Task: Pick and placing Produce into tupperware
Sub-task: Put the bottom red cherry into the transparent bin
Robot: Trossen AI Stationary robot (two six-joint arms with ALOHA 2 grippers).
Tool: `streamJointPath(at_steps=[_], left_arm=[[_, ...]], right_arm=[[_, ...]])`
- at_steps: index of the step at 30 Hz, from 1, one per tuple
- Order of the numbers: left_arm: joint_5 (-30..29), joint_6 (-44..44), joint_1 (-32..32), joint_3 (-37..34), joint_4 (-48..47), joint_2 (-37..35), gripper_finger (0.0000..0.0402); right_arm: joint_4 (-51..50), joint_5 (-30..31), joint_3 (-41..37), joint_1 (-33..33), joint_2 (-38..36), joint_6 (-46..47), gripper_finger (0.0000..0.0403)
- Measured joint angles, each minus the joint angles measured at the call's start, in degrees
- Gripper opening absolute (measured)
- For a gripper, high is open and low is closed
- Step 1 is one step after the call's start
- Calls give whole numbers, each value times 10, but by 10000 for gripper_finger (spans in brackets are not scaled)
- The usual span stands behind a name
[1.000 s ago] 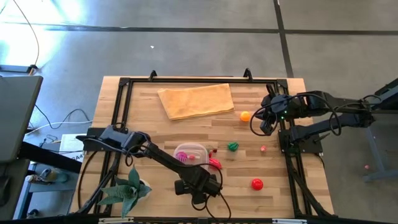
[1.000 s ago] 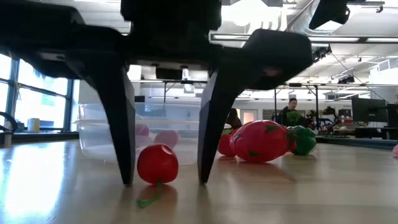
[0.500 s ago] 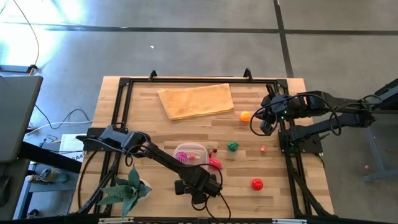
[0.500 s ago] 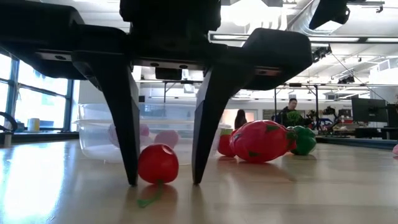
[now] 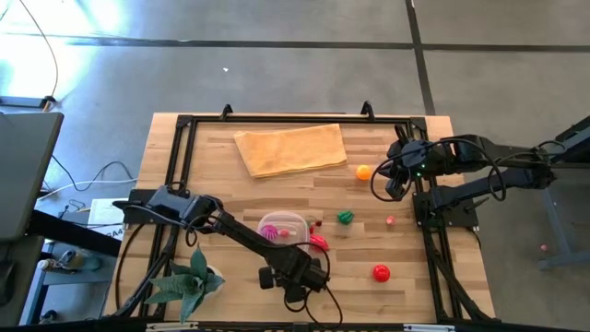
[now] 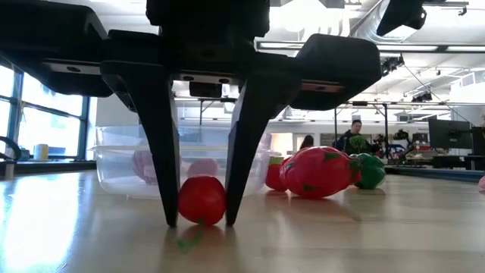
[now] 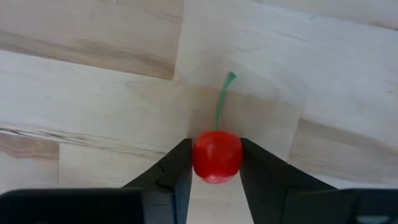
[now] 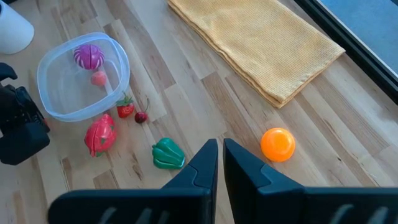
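Note:
My left gripper (image 6: 198, 218) stands at the table's near edge, fingers pointing down, shut on a small red cherry (image 7: 216, 155) with a green stem (image 7: 221, 102). Behind it sits the clear round tupperware (image 5: 297, 218), holding a magenta piece (image 8: 89, 56) and a small pink one. My right gripper (image 5: 395, 189) hovers shut near the table's right edge, by the orange ball (image 5: 363, 171). On the wood lie a pink-red fruit (image 5: 319, 243), a green pepper (image 5: 345, 218) and a red tomato (image 5: 381, 272). My left gripper pinches the cherry's round red body (image 6: 201, 200) between its two fingers (image 6: 168, 189), at their free ends. The fingers come from above, pointing down. The cherry rests on the table, and its stem (image 6: 186, 243) lies flat on the wood on the near side.
A tan folded cloth (image 5: 290, 148) lies at the far side. A green spiky plant (image 5: 189, 281) stands at the near left corner. A small strawberry and a dark cherry (image 8: 134, 112) lie beside the tupperware. A tiny pink piece (image 5: 390, 220) is near the right rail.
My left gripper's fingers have drawn together around the cherry until both touch its sides. The cherry has slid a little along the table between them and still sits on the wood. The right arm has kept still.

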Motion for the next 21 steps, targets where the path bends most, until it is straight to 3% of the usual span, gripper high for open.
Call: streamJointPath(at_steps=[4, 12, 21], left_arm=[[0, 0, 0, 0, 8, 0, 121], [1, -3, 0, 0, 16, 0, 96], [-13, -6, 0, 33, -18, 0, 113]], right_arm=[[0, 0, 0, 0, 0, 0, 18], [0, 0, 0, 0, 0, 0, 18], [0, 0, 0, 0, 0, 0, 18]])
